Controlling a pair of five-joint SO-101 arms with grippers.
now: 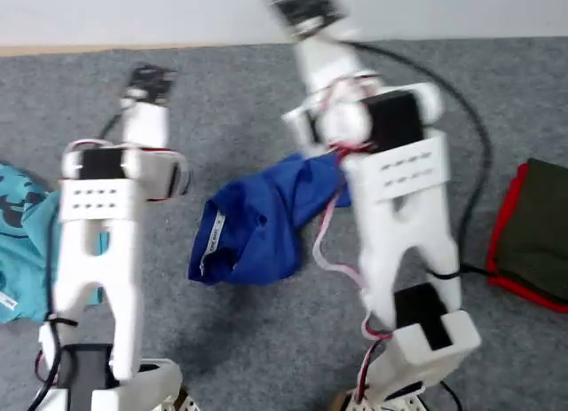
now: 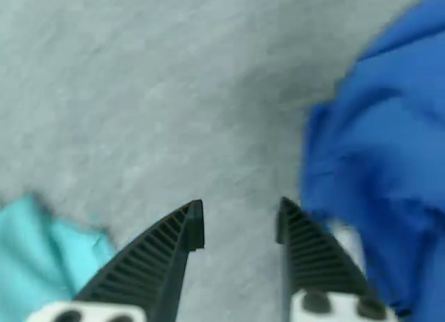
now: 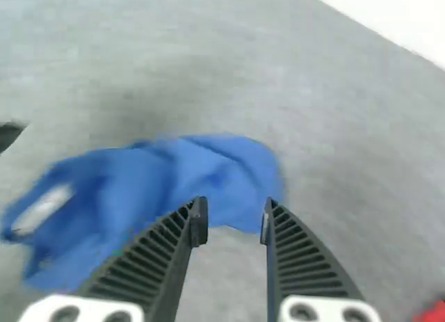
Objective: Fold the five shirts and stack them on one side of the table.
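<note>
The grey table (image 1: pixel 266 340) spread across my high view, with the left arm (image 1: pixel 98 225) and the right arm (image 1: pixel 404 198) standing over it side by side. Between them the blue shirt (image 1: pixel 257 225) lay in a crumpled heap, its white neck label (image 1: pixel 215 233) facing up. At the table's right edge sat a folded dark green shirt (image 1: pixel 537 229) on top of a red one (image 1: pixel 508 211). A teal shirt (image 1: pixel 22 220) lay rumpled at the left edge. My left gripper (image 2: pixel 240 218) hung over bare table between teal and blue, fingers apart and empty. My right gripper (image 3: pixel 233 211) hovered at the blue shirt's edge, fingers parted, clamping nothing.
</note>
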